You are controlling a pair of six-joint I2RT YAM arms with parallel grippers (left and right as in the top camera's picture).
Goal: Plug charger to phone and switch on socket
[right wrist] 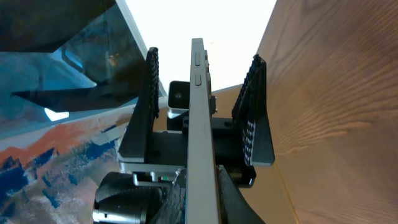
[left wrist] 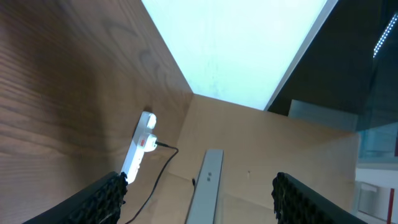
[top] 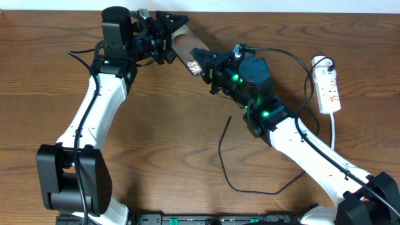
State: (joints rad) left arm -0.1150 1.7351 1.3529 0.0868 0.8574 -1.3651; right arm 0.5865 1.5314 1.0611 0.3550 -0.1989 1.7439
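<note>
- On my overhead feed the phone, a flat brown-black rectangular slab with white lettering, is at the far middle of the brown wooden table, between the two arms' tips.
- The right gripper is pinched tight on the phone's near end. From its wrist camera the phone shows edge-on as a pale metal strip with two side buttons.
- The left gripper stands wide, with one ridged black finger on each side of the phone's far end. In the left wrist view its fingers are clear of the slab on both sides (a plain gap either way, no contact).
- The charger, a long thin black cable, lies loose on the table in an open curve in front of the right arm. Its small plug tip points toward the far side, just beside that arm's wrist joints. It is apart from the phone and plugged into the socket at its other end.
- The socket, a small white oblong power strip with red switch marks, lies flat near the table's right edge, well apart from the phone. A black plug sits at its far end and a white lead trails toward the near side.
- I cannot tell how its switches are set; they are too small on every feed.
</note>
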